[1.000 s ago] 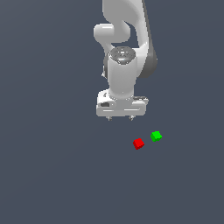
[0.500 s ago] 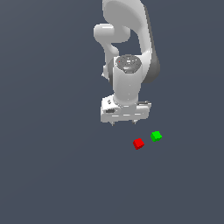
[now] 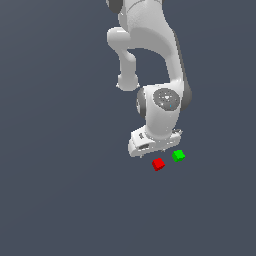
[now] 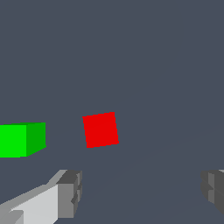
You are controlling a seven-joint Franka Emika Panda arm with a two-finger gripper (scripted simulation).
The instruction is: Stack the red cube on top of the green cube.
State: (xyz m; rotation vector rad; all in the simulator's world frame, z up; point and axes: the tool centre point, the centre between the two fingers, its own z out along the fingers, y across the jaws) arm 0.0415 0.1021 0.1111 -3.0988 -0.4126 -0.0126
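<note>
Lower and farther toward the exterior view's right than half a second ago, the arm has carried its end effector [image 3: 155,150] down close to the two cubes, which have not shifted.

The red cube [image 3: 158,164] rests on the dark surface [image 3: 60,200], untouched, with the green cube [image 3: 178,155] just beside it on the exterior view's right and a clear gap between them. In the wrist view the red cube [image 4: 100,129] sits ahead of the fingers rather than between them, and the green cube [image 4: 22,140] lies off to one side, partly cut by the frame edge.

The end effector is spread wide and holds nothing: one fingertip [image 4: 70,192] and the other [image 4: 214,190] stand far apart at opposite sides of the wrist view.

The step in hand looks like the approach for the pick. To do it well, the fingers should be brought so the red cube lies midway between them before descending, since it now sits nearer one finger. That finger must drop into the gap beside the red cube without nudging the green one. Squaring the pads to the cube's slightly turned faces should give a firmer pinch.
</note>
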